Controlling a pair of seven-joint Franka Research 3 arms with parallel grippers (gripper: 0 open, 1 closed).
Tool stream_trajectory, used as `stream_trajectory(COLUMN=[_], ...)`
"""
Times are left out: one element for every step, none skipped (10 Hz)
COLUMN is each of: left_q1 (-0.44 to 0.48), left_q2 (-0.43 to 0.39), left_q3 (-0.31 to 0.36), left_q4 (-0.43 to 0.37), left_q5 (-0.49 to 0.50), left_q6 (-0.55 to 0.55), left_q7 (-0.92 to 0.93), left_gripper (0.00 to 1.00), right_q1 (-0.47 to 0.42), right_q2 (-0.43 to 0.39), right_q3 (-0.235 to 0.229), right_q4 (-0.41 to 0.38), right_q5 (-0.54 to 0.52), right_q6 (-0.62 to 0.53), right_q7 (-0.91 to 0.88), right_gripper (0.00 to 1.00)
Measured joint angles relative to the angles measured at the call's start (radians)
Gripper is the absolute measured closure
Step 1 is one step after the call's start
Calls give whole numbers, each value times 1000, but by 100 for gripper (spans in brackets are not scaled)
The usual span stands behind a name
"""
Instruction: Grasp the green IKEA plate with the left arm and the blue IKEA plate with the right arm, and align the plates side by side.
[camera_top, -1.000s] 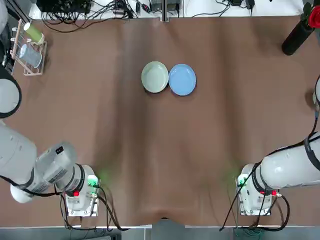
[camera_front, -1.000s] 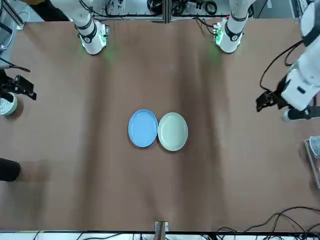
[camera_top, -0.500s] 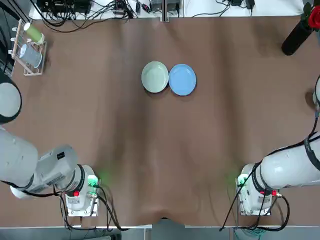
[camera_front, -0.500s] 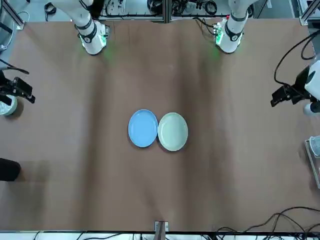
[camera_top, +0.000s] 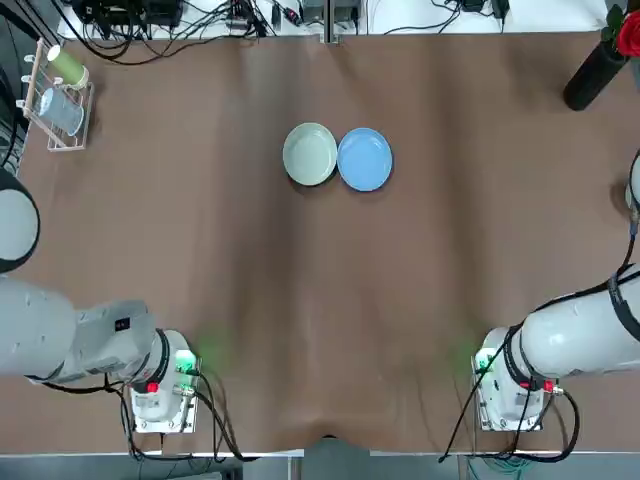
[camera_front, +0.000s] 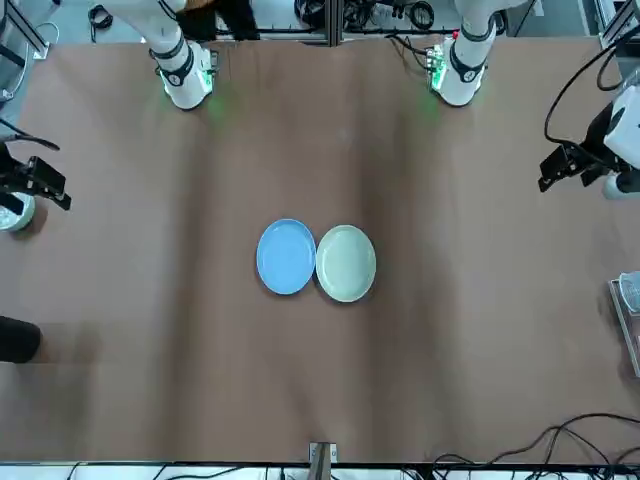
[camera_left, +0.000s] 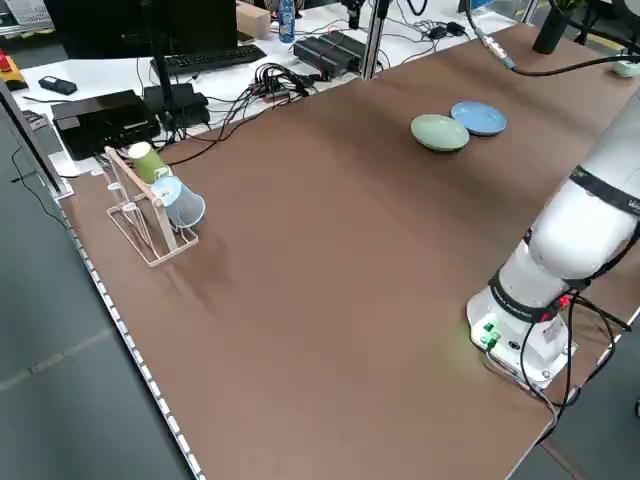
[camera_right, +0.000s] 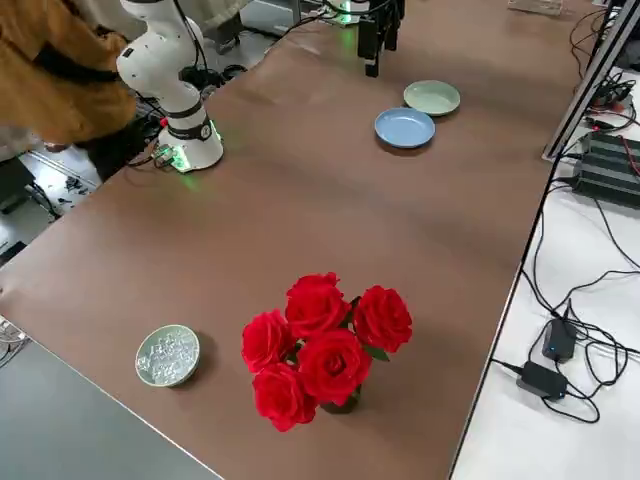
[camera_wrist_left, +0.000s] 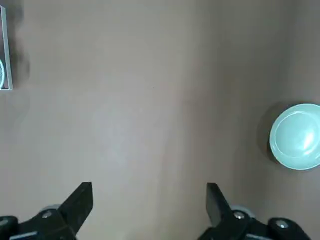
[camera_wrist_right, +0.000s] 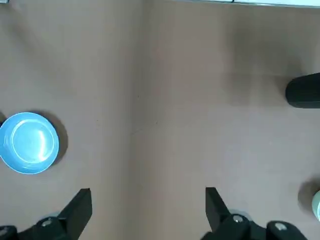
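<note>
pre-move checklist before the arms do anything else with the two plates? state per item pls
1. Green IKEA plate flat on the table: ok.
2. Blue IKEA plate beside it, rims meeting, blue on the robot's right: ok.
3. Left gripper open, holding nothing: ok.
4. Right gripper open, holding nothing: ok.
5. Both grippers off at the table's sides, far from the plates: ok.
6. Cup rack, roses, dish of beads away from the plates: ok.

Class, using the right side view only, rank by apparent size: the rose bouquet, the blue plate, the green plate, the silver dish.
1. Rose bouquet, clearly largest, though nearest the camera.
2. Silver dish, blue plate and green plate look alike; differing nearness leaves them unranked.
</note>
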Motion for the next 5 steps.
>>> stream_trajectory(left_q1=[0, -3, -28, -99, -171], left_q2=[14, 40, 64, 76, 78], left_q3=[5, 8, 26, 87, 156], left_q4=[25, 67, 99, 112, 114], left_q5=[0, 0, 0, 0, 0], left_q6=[-18, -40, -50, -55, -59], left_q7=[3, 10, 17, 17, 17], left_gripper=[0, 0, 0, 0, 0], right_q1=[0, -1, -1, -2, -3], right_q2=[0, 0, 0, 0, 0], right_q3=[-1, -2, -3, -4, -5], right_q4=[0, 0, 0, 0, 0], right_q5=[0, 0, 0, -1, -1], right_q6=[0, 1, 1, 1, 1], right_q7=[0, 0, 0, 0, 0], right_gripper=[0, 0, 0, 0, 0])
